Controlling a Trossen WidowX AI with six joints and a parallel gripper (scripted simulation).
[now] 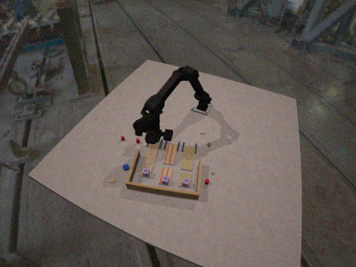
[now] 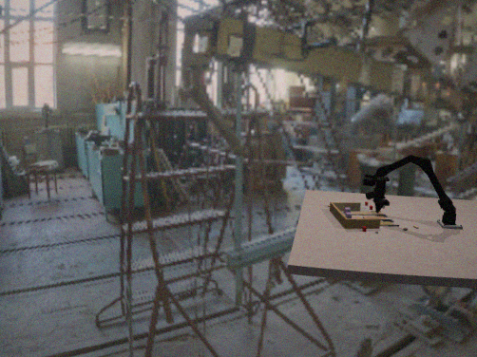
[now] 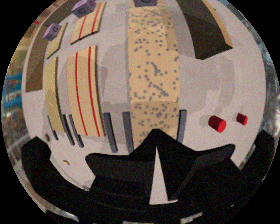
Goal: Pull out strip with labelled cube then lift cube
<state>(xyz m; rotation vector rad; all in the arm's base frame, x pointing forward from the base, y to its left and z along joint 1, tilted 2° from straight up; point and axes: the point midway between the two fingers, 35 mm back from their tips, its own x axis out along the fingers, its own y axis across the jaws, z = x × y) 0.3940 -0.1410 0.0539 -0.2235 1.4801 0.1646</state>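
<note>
A speckled tan strip (image 1: 151,159) (image 3: 154,65) runs unbroken through the tray and carries a purple labelled cube (image 1: 145,172) (image 3: 146,2) at its far end. A red-lined strip (image 1: 170,154) (image 3: 84,92) has a gap between its near piece and the far piece under a second purple cube (image 1: 165,180) (image 3: 83,7). A plain yellowish strip (image 1: 188,157) (image 3: 51,95) is also split, with a third purple cube (image 1: 186,182) (image 3: 52,31) on its far piece. My gripper (image 2: 378,210) (image 3: 155,131) is closed on the speckled strip's near end, which it partly hides in the wrist view.
A wooden wall (image 1: 163,192) (image 3: 35,70) borders the strips on three sides. Thin grey guides (image 1: 179,145) (image 3: 110,132) flank their near ends. Small red cylinders (image 1: 137,140) (image 3: 217,123) lie beside the tray, as does a blue disc (image 1: 125,167).
</note>
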